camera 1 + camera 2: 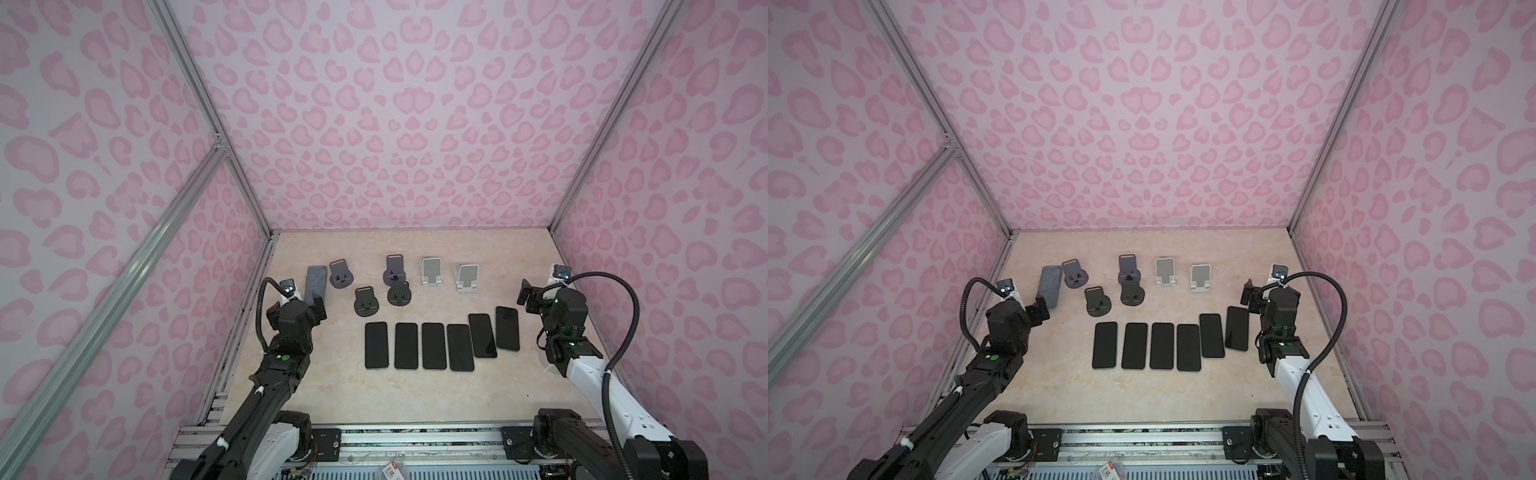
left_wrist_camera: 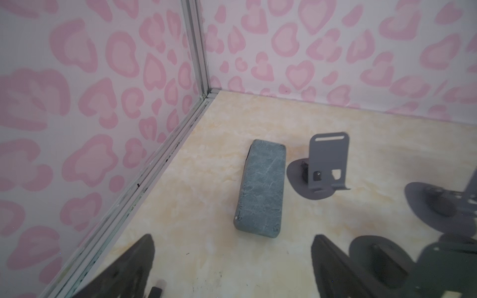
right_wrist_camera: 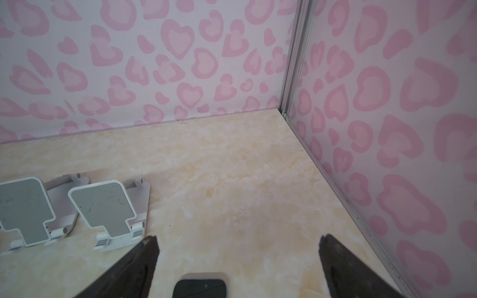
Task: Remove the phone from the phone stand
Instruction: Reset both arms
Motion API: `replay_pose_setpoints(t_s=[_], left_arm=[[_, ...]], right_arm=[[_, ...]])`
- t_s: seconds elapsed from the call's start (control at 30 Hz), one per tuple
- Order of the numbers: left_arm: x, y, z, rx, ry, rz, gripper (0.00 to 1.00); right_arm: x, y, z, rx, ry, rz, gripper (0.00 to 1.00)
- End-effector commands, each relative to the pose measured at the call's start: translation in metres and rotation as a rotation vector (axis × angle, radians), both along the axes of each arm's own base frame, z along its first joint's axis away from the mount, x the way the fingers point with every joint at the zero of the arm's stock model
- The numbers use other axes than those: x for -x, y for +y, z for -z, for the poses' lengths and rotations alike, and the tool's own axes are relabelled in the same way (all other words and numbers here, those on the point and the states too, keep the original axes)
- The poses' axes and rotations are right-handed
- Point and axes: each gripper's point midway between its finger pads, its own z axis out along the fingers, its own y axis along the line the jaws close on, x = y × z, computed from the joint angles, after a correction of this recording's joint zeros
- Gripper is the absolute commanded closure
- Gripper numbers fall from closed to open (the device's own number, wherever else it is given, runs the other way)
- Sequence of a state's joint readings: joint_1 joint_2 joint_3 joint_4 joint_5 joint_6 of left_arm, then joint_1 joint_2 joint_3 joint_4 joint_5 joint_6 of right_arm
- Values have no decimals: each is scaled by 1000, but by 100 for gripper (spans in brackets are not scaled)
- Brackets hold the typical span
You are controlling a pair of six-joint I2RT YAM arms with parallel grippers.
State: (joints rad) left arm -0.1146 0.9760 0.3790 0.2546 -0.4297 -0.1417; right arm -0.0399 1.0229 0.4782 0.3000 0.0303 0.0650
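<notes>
Six phones (image 1: 433,345) are laid flat in a near row on the tabletop (image 1: 374,399), none touching a stand. Four dark stands (image 1: 366,300) and two white stands (image 1: 430,270) are set farther back. A grey case (image 2: 260,191) is laid flat at far left. The left fingers (image 2: 129,268) are spread wide near it, with nothing gripped. The right fingers (image 3: 134,271) are likewise spread wide and empty, above the rightmost phone's far end.

Left arm (image 1: 286,332), right arm (image 1: 594,382); jaws wide
</notes>
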Motion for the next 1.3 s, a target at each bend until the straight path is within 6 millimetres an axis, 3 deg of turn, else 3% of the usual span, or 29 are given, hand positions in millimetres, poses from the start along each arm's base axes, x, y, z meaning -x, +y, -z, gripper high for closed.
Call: replay_pose_setpoints(t_s=[0.0, 0.13, 0.27, 0.37, 0.47, 0.57, 0.67, 0.7, 0.77, 0.87, 1.27], left_arm=[[-24, -5, -19, 39, -200, 28, 3], [-38, -8, -1, -8, -191, 66, 3], [-48, -35, 7, -51, -182, 253, 3], [-43, -21, 18, -36, -254, 198, 3], [-54, -19, 25, -5, -201, 214, 2], [-65, -18, 32, 63, -157, 266, 3], [-65, -18, 30, 62, -161, 265, 2], [-65, -17, 32, 62, -148, 263, 2], [-65, -17, 31, 62, -153, 264, 2], [-65, -17, 31, 62, -151, 262, 2], [-65, -17, 32, 58, -150, 262, 2]], right_arm=[[-10, 15, 2, -7, -42, -99, 1], [-10, 18, 33, -7, 10, -127, 1], [-12, 21, 60, -3, 60, -156, 1], [-14, 18, 74, 4, 54, -142, 1], [-16, 15, 64, 22, -17, -125, 1], [-7, -10, 55, -16, -149, 43, 0], [-3, -19, 75, -26, -178, 99, 0], [-2, -16, 69, -15, -238, 83, 0], [1, -24, 73, -15, -184, 145, 0], [-25, -17, 86, 55, -29, 161, 0], [-23, -17, 80, 93, -74, 213, 0]])
